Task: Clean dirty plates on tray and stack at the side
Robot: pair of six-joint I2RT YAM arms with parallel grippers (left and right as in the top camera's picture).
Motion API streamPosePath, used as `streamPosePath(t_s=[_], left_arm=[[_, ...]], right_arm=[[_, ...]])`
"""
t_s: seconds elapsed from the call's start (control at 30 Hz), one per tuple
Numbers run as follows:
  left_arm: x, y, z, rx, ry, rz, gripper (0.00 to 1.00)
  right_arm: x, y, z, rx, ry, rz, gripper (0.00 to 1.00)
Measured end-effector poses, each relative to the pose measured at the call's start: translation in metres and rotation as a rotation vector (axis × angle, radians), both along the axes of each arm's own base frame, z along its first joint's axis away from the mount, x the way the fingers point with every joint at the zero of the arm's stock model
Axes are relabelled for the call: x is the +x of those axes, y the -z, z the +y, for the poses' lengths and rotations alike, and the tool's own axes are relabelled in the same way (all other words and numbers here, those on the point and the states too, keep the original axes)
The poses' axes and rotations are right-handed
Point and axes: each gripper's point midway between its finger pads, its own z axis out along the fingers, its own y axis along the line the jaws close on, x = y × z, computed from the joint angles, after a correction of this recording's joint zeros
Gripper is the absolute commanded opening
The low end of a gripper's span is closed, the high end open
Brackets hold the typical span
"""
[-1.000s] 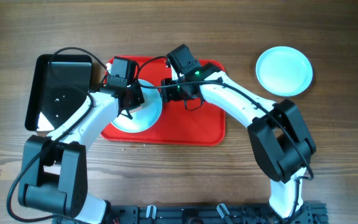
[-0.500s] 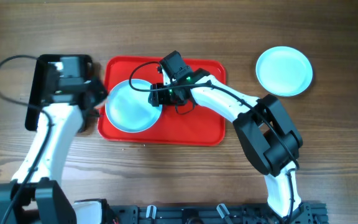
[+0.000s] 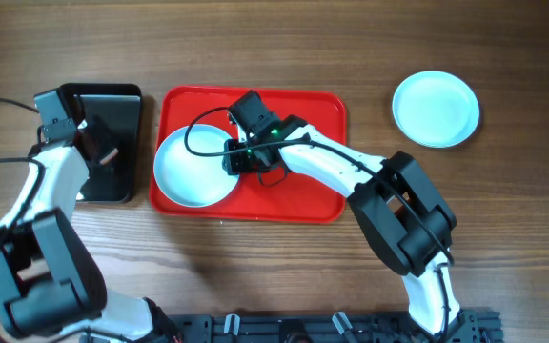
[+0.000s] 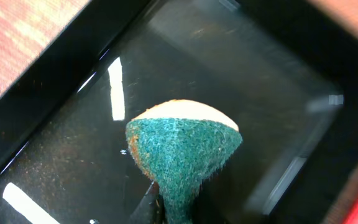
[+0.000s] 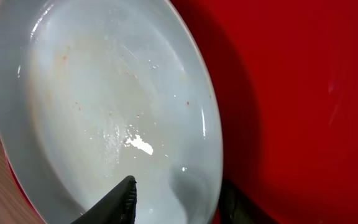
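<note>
A pale plate [image 3: 184, 171] with faint orange-brown smears lies on the left part of the red tray [image 3: 298, 195]. In the right wrist view the plate [image 5: 104, 93] fills the left side, with the red tray [image 5: 303, 93] beside it. My right gripper [image 3: 234, 160] is open and straddles the plate's right rim [image 5: 179, 202], one finger over the plate and one over the tray. My left gripper [image 3: 103, 151] is shut on a green-and-cream sponge [image 4: 182, 155] and holds it [image 4: 176, 211] over the black tray [image 4: 260, 74]. A second, clean-looking plate [image 3: 436, 108] lies on the table at the far right.
The black tray [image 3: 127, 124] stands just left of the red tray, edges nearly touching. Bare wooden table lies in front of both trays and between the red tray and the far-right plate. The right arm stretches across the red tray.
My left arm has swung left, off the plate and over the black tray, with the sponge in it. My right gripper has shifted slightly left and down along the plate's rim.
</note>
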Motion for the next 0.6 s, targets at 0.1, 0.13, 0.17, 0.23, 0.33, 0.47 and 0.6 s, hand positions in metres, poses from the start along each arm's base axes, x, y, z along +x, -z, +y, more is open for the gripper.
streamPosePath(t_s=[0.1, 0.13, 0.17, 0.23, 0.33, 0.47, 0.6], left_arm=[[-0.010, 0.028, 0.015, -0.012, -0.036, 0.065, 0.12], [-0.012, 0.034, 0.020, -0.015, -0.046, 0.079, 0.15], [-0.015, 0.041, 0.022, -0.020, -0.052, 0.093, 0.16], [-0.019, 0.051, 0.026, -0.028, -0.060, 0.118, 0.16], [-0.016, 0.055, 0.028, -0.026, -0.061, 0.117, 0.20], [-0.012, 0.054, 0.026, -0.039, -0.046, 0.100, 0.04], [-0.007, 0.054, 0.019, -0.084, -0.018, 0.082, 0.22]], right_arm=[[0.001, 0.001, -0.002, -0.013, 0.005, -0.003, 0.44], [0.001, 0.001, -0.003, -0.016, 0.007, -0.007, 0.44], [0.002, 0.002, -0.003, -0.019, 0.009, -0.008, 0.45], [0.002, 0.002, -0.004, -0.022, 0.009, -0.009, 0.50], [0.001, 0.002, -0.005, -0.028, -0.002, -0.014, 0.53], [0.001, 0.003, -0.006, -0.034, -0.010, -0.020, 0.55], [0.001, 0.003, -0.005, -0.035, -0.021, -0.025, 0.69]])
